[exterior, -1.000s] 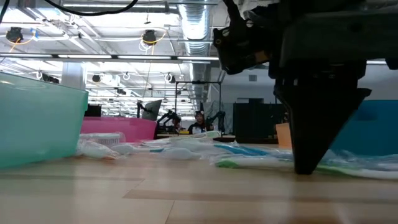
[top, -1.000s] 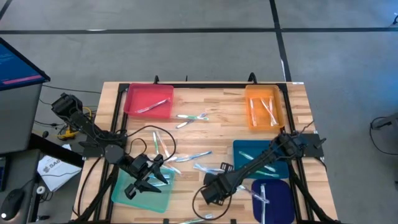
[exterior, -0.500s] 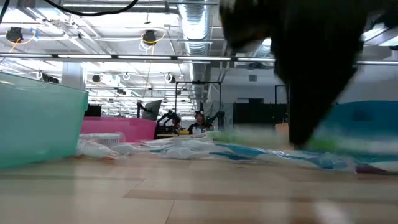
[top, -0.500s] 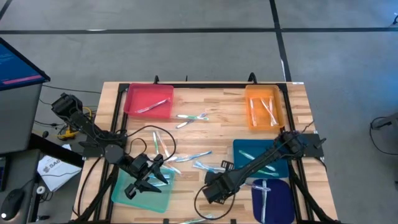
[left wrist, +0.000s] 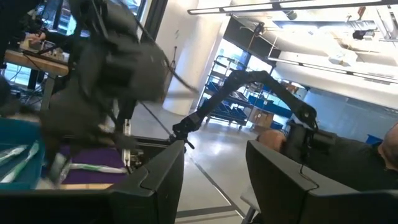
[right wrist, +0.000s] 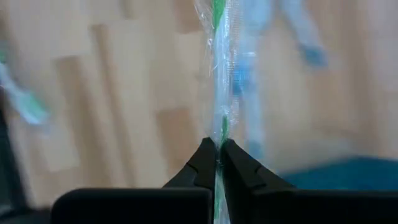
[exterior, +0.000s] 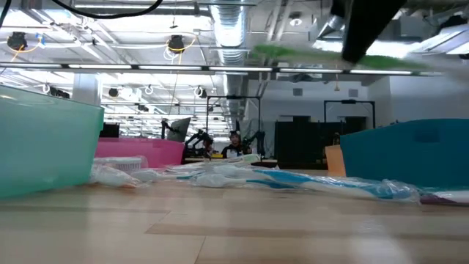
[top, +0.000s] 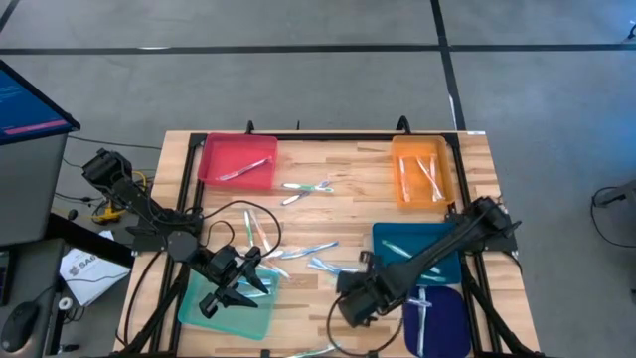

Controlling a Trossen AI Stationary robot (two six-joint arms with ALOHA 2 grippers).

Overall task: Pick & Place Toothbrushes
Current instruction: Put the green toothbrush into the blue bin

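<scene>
Wooden slats make up the table (top: pixel 338 214), which carries five trays, one in each far corner, one at the near left and two at the near right, apparently so the toothbrushes can be sorted among them.

At the far left corner the red tray (top: pixel 238 161) holds one brush. Near the left edge, the left gripper (top: pixel 221 295) hangs over the green tray (top: pixel 227 306) with its fingers apart and nothing between them; it looks to be waiting over its own bin. Loose toothbrushes (top: pixel 306 186) lie in the middle of the table, towards the far edge, and more (top: pixel 320 265) are scattered nearer the centre, not yet sorted.

Right of centre, close to the near edge, the right gripper (right wrist: pixel 217 163) has its fingers pinched together on a wrapped green brush (right wrist: pixel 218 81). The low view shows that brush (exterior: pixel 330 57) carried level, high off the wood. Gripping it near its middle probably leaves both ends free to drop into a tray. The teal tray (top: pixel 417 251) and the purple tray (top: pixel 435 318) sit just beside it at the near right; the purple one already holds a brush (top: pixel 421 310). The orange tray (top: pixel 422 171) fills the far right corner, with brushes inside.
</scene>
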